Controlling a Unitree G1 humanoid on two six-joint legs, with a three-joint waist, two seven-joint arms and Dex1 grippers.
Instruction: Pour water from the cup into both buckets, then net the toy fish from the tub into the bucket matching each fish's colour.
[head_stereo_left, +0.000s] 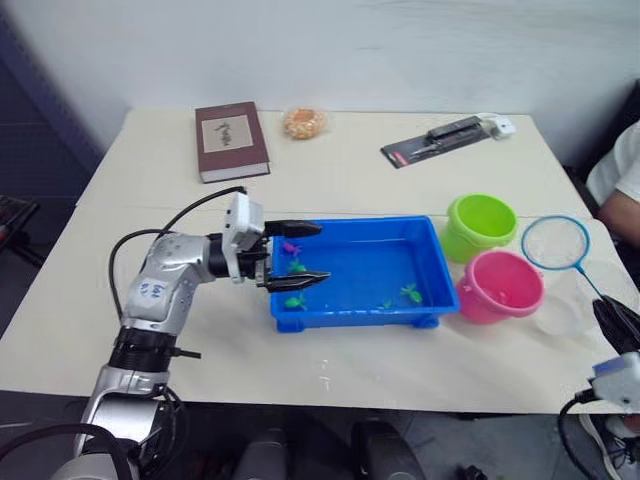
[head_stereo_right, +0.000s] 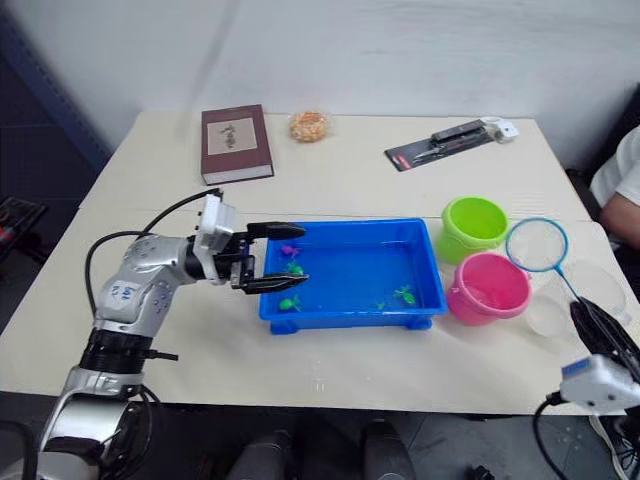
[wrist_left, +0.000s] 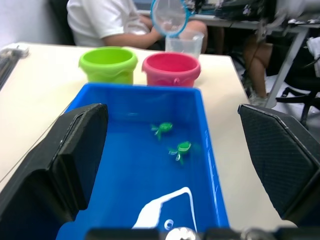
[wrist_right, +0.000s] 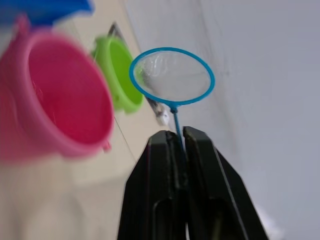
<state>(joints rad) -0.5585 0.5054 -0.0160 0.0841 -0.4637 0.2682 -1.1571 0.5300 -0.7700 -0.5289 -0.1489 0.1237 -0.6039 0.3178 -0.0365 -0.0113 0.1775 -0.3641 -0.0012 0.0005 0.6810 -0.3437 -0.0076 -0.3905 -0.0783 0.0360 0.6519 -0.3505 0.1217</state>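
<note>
The blue tub (head_stereo_left: 352, 318) sits mid-table holding water and several toy fish: a pink fish (head_stereo_left: 290, 246) and green fish (head_stereo_left: 297, 267) at its left end, more green fish (head_stereo_left: 410, 293) to the right. My left gripper (head_stereo_left: 322, 254) stands open over the tub's left end, holding nothing. Right of the tub are the lime green bucket (head_stereo_left: 480, 225) and the pink bucket (head_stereo_left: 500, 287). My right gripper (wrist_right: 179, 145) is shut on the thin handle of the net (head_stereo_left: 556, 243), whose blue hoop hovers beside the buckets. The clear cup (head_stereo_left: 568, 305) stands upright just right of the pink bucket.
At the back of the table lie a dark red book (head_stereo_left: 231, 140), a small orange snack bag (head_stereo_left: 304, 122) and a black carded tool pack (head_stereo_left: 440, 140). A person in a white shirt (head_stereo_left: 625, 175) sits beyond the table's right edge.
</note>
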